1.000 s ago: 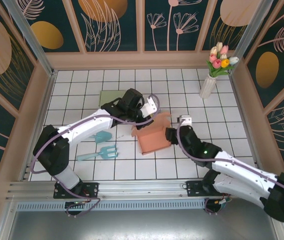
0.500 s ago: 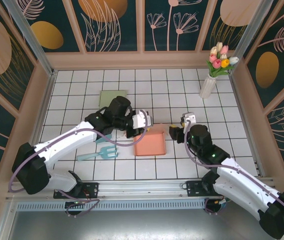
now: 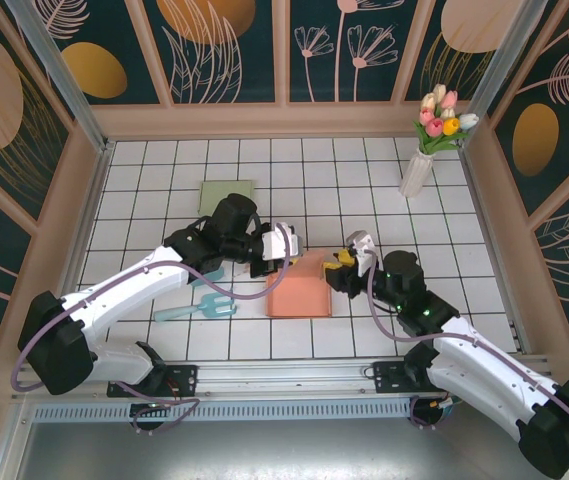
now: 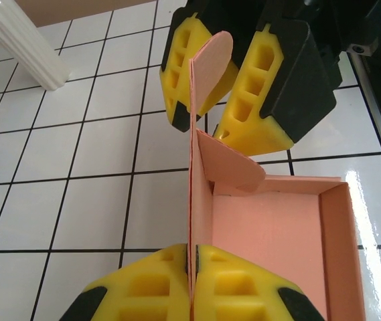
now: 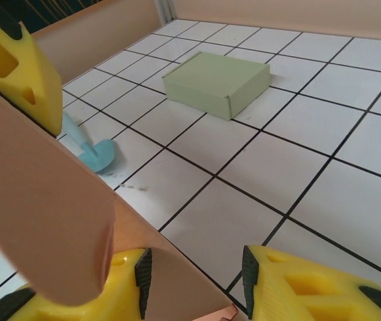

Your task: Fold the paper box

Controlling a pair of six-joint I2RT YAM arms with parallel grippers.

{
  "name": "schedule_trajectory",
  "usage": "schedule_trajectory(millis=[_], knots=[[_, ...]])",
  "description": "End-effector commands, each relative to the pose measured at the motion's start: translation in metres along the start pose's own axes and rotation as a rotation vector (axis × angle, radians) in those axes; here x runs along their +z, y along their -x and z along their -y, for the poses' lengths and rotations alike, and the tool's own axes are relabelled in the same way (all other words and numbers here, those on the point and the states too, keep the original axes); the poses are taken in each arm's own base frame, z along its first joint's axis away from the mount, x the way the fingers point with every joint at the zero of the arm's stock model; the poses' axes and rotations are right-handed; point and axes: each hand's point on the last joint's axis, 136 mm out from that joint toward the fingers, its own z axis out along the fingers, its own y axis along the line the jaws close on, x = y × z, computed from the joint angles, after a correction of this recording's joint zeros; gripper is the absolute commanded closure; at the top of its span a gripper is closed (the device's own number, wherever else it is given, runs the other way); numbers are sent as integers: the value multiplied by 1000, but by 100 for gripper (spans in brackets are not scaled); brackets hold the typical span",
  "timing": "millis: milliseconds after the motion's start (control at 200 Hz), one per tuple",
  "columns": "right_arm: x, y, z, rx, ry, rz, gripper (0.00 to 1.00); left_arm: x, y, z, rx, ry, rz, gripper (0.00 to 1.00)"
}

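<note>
Seen from above, the salmon-pink paper box (image 3: pixel 302 292) lies open on the white tiled table (image 3: pixel 154 170), a little toward 6 o'clock from the table's middle, between the two arms. The left gripper (image 3: pixel 286 254) sits at the box's 11 o'clock corner and the right gripper (image 3: pixel 334 268) at its 1 o'clock corner, both on the 12 o'clock edge.

In the left wrist view the left gripper (image 4: pixel 191 289) is clamped on the box's thin upright wall (image 4: pixel 191 200), with yellow pads (image 4: pixel 244 294) tight against the card on both sides. That wall runs straight toward 12 o'clock to the right gripper (image 4: pixel 220 100). There the jaws stand parted, and the rounded end tab (image 4: pixel 211 60) rises between them. The tab lies close to the 9 o'clock pad; I cannot tell whether it touches. A curved inner flap (image 4: pixel 230 167) folds over the box corner, and the box floor (image 4: pixel 270 241) spreads toward 4 o'clock.

In the right wrist view the pink card leans across that gripper's 9 o'clock finger.

A pale green closed cardboard box (image 3: pixel 227 194) lies at 11 o'clock from the pink one, well apart. Two teal plastic garden tools (image 3: pixel 199 305) lie near its 8 o'clock side. A white ribbed vase of tulips (image 3: pixel 416 172) stands at the table's 2 o'clock corner.
</note>
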Motion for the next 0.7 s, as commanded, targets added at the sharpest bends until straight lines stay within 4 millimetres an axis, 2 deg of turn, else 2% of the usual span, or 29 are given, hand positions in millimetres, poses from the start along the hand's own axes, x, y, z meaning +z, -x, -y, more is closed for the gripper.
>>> schedule_trajectory(millis=[0,275,430,696], knots=[[-1,14,-22,-51,123,63,58,-5,18,13,58,-69,82,100],[-4,20,-36,-95,204,97,66,-20,28,32,94,-139,130,100],[-6,22,-43,-122,234,114,66,-21,26,40,96,-175,127,100],[-6,22,-50,-222,258,141,64,-18,21,41,88,-197,104,100]])
